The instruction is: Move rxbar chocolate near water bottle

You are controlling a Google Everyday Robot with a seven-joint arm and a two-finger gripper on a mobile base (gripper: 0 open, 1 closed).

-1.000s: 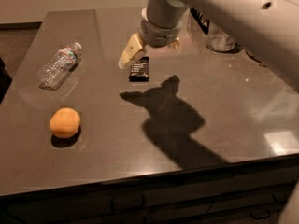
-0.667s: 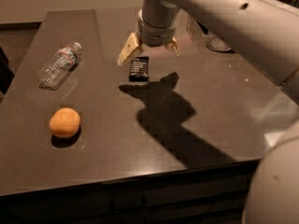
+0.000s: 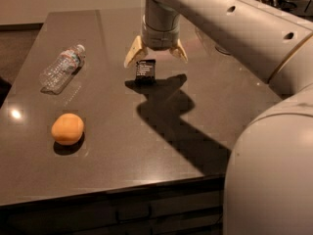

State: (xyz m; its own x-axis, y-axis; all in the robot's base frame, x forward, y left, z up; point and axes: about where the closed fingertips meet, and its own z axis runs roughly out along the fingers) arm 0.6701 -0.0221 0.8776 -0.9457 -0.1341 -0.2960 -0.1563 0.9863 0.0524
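Note:
The rxbar chocolate (image 3: 145,71), a small flat black bar with white text, lies on the dark table (image 3: 112,151) near the middle back. My gripper (image 3: 155,54) hangs just above and behind it, open, with its two pale fingers (image 3: 133,53) spread either side of the bar's far end and nothing held. The water bottle (image 3: 61,68), clear crinkled plastic with a white cap, lies on its side at the left, well apart from the bar.
A round orange fruit (image 3: 67,129) sits at the front left of the table. My arm's shadow (image 3: 176,116) falls across the table's middle right. The table's front edge (image 3: 122,190) runs low across the view. My arm's large pale body (image 3: 274,170) fills the right side.
The arm has swung closer over the table. The gripper has moved so that its fingers now straddle the far end of the bar. The bar, bottle and fruit have not moved.

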